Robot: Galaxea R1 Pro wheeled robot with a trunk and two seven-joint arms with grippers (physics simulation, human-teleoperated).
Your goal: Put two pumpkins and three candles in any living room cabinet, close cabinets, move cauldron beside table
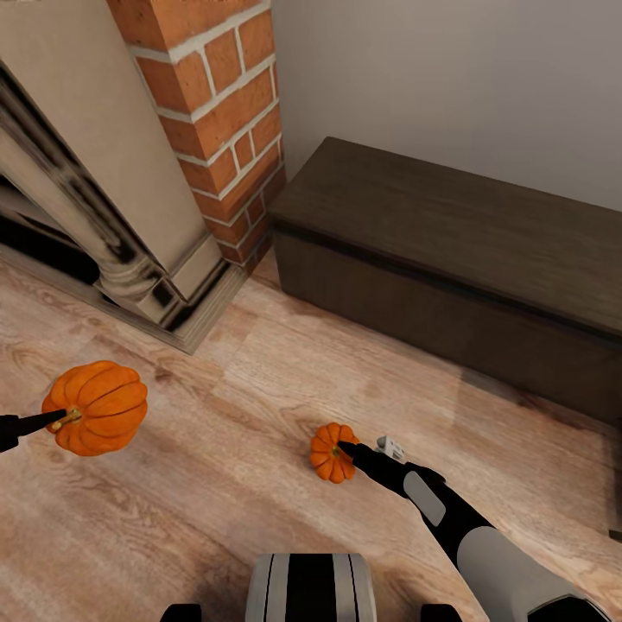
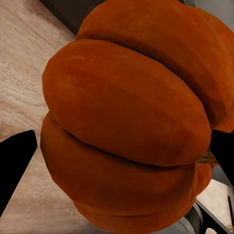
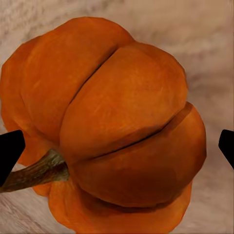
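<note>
Left gripper (image 1: pixel 62 419), at the frame's left edge, jaws closed on the first pumpkin (image 1: pixel 97 408), held above the wood floor (image 1: pixel 216 484). Right gripper (image 1: pixel 348 449), lower centre, jaws around the second pumpkin (image 1: pixel 331 452), apparently gripping it; whether it rests on the floor is unclear. Dark cabinet (image 1: pixel 449 259) sits closed at upper right, beside the brick column (image 1: pixel 216 112) and fireplace (image 1: pixel 95 190).

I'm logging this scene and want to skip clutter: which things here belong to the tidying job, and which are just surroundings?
Part of the job:
- pumpkin at the left gripper
- pumpkin at the right gripper
- dark-brown cabinet, closed

Just surroundings:
- brick chimney column
- stone-coloured fireplace surround
- wooden floor
</note>
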